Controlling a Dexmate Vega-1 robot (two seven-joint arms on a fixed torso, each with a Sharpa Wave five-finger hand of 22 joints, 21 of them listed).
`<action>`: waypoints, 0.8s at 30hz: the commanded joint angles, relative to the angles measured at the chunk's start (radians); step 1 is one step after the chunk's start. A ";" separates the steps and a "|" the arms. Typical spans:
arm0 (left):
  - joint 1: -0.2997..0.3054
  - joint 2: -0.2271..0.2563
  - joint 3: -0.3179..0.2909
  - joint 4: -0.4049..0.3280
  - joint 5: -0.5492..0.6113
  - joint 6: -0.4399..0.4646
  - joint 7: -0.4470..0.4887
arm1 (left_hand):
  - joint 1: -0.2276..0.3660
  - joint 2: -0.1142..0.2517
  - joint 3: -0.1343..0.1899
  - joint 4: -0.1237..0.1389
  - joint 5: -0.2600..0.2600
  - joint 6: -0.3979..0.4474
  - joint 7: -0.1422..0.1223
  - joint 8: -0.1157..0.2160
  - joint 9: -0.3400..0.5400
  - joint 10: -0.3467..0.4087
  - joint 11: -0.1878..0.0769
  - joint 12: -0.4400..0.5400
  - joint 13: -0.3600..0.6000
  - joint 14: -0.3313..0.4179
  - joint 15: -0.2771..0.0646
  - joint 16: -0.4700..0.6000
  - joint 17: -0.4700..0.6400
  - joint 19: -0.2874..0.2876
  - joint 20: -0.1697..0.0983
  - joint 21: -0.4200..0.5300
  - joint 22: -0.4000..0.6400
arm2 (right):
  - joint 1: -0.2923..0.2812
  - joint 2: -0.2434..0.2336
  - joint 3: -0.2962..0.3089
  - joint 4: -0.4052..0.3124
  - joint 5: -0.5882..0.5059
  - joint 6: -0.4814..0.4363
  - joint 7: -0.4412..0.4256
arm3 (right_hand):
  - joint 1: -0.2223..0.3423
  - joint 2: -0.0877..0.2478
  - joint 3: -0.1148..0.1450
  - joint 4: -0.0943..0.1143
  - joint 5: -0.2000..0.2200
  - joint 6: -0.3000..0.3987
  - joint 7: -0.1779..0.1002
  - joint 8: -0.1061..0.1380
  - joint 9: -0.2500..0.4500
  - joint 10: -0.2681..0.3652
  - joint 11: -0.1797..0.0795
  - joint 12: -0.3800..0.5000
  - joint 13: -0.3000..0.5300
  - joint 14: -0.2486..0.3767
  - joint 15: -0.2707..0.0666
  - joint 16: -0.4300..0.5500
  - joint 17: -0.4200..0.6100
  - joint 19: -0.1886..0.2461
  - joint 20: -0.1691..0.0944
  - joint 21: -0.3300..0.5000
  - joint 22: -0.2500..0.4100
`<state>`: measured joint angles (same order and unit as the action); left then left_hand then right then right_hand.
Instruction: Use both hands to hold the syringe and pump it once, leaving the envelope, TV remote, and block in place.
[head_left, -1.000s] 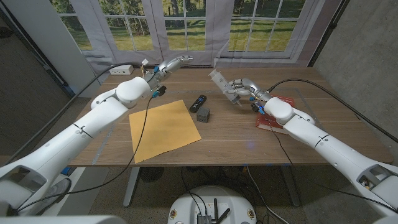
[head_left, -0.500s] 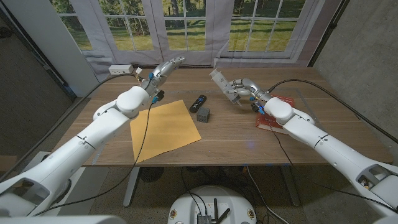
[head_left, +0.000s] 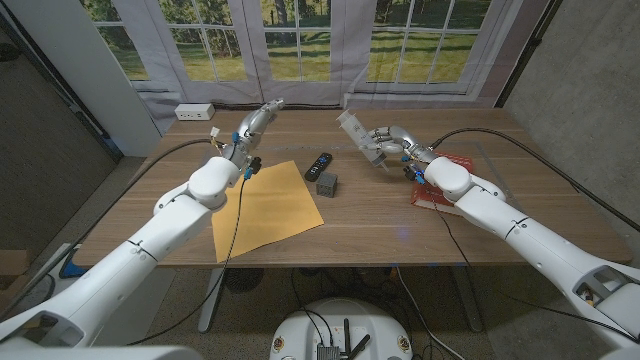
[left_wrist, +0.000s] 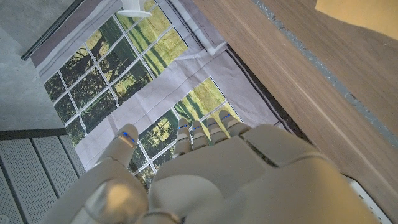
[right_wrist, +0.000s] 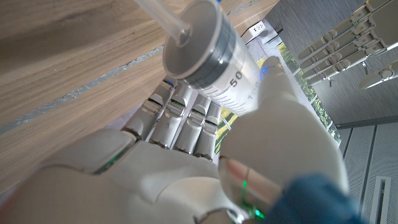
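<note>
Left hand (head_left: 256, 122) has swung outward, lower over the table's far side, fingers straight, holding nothing, so it's probably moving away. Envelope (head_left: 264, 206), block (head_left: 327, 183) and TV remote (head_left: 318, 164) lie between the arms. Farther back, right hand (head_left: 388, 144) grips the syringe (head_left: 355, 133) aloft; open air between them.

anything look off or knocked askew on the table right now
Nothing stands out. The envelope lies flat at an angle, the TV remote and block sit beside it, undisturbed. The right hand holds the syringe above the table; the left hand is open, apart from it.
</note>
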<state>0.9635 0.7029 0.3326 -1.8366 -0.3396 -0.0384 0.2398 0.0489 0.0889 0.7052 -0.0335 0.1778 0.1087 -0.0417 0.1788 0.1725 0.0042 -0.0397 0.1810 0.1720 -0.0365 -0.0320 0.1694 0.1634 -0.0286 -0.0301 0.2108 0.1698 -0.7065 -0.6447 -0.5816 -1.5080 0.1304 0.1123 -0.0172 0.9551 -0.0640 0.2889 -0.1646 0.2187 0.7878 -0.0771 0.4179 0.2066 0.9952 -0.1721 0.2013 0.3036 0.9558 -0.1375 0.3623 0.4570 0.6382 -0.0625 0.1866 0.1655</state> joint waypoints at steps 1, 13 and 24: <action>0.061 -0.044 -0.025 0.031 -0.028 -0.068 0.060 | 0.009 0.061 0.000 -0.008 -0.001 -0.006 -0.002 -0.003 0.001 -0.010 0.001 -0.001 0.003 -0.011 -0.040 0.002 0.002 0.012 -0.005 0.002 0.002 | -0.014 -0.002 0.004 -0.020 0.008 -0.010 -0.008 | 0.190 0.171 -0.001 -0.004 0.004 0.102 -0.110 -0.001 0.004 0.019 -0.025 0.005 0.005 -0.008 -0.102 -0.003 0.001 -0.006 -0.020 0.002 0.001; 0.094 -0.083 -0.041 0.071 -0.063 -0.123 0.082 | 0.010 0.062 -0.004 -0.012 -0.001 -0.009 0.002 -0.003 0.001 -0.011 0.000 0.002 0.003 -0.014 -0.039 0.003 0.002 0.020 -0.006 0.001 0.002 | -0.017 0.015 0.001 -0.011 0.019 -0.011 -0.016 | 0.197 0.171 -0.004 -0.003 0.004 0.100 -0.112 -0.004 0.005 0.012 -0.025 0.004 0.005 -0.013 -0.102 -0.006 0.002 -0.006 -0.021 0.002 0.001; 0.090 -0.123 -0.035 0.141 -0.100 -0.166 0.072 | 0.011 0.059 -0.008 -0.016 -0.001 -0.011 0.002 -0.002 0.001 -0.013 -0.002 0.003 0.003 -0.015 -0.041 0.004 0.002 0.024 -0.006 -0.001 0.002 | -0.009 0.005 -0.007 -0.022 -0.004 -0.032 -0.019 | 0.200 0.173 -0.008 -0.001 0.004 0.102 -0.110 -0.006 0.006 0.014 -0.026 0.005 0.005 -0.012 -0.102 -0.006 0.004 -0.008 -0.022 0.002 0.001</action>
<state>1.0472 0.6181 0.2976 -1.7548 -0.4039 -0.1616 0.3136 0.0488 0.0888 0.6970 -0.0416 0.1778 0.1016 -0.0411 0.1788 0.1726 -0.0024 -0.0358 0.1810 0.1720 -0.0430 -0.0359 0.1694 0.1634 -0.0123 -0.0320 0.2107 0.1698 -0.7206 -0.6336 -0.5801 -1.5189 0.1464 0.1006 -0.0311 0.9719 -0.0680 0.2864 -0.1670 0.2174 0.7912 -0.0914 0.4100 0.2069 0.9898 -0.1773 0.2039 0.3046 0.9469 -0.1357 0.3587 0.4569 0.6309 -0.0551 0.1866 0.1653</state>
